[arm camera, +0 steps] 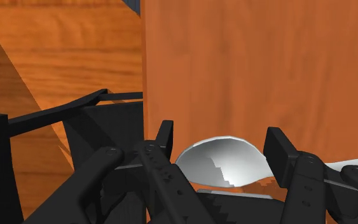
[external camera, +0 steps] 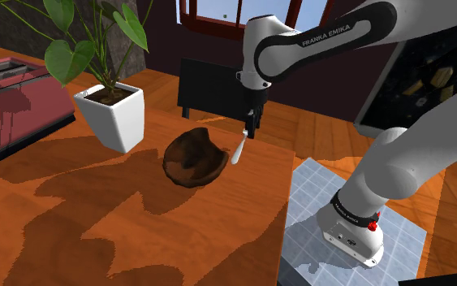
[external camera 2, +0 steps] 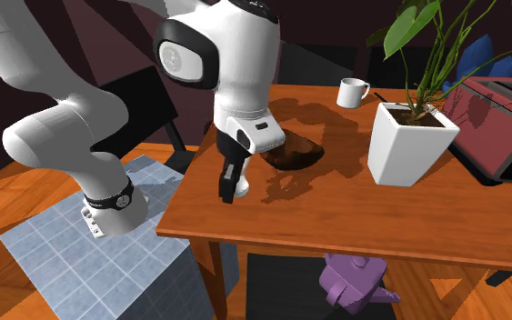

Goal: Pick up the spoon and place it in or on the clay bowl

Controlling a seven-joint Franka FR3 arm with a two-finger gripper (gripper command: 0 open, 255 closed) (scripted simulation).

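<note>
Part of the white spoon (external camera: 238,150) is being hidden by the jaws, which are being clamped partway closed on it, just beside the brown bowl (external camera: 194,158).

Spoon (arm camera: 225,159) partly hidden by jaws; bowl (external camera 2: 297,156) half behind arm (external camera 2: 245,73)

Wooden table (external camera: 137,236), orange-brown top. On it: a dark brown bowl (external camera: 194,158) near the edge by the stand. A white square plant pot (external camera: 113,118) holding a green leafy plant stands near the bowl. A white mug (external camera 2: 352,92) stands by the second exterior view's far edge. A red toaster (external camera: 15,106) sits beyond the pot.
</note>
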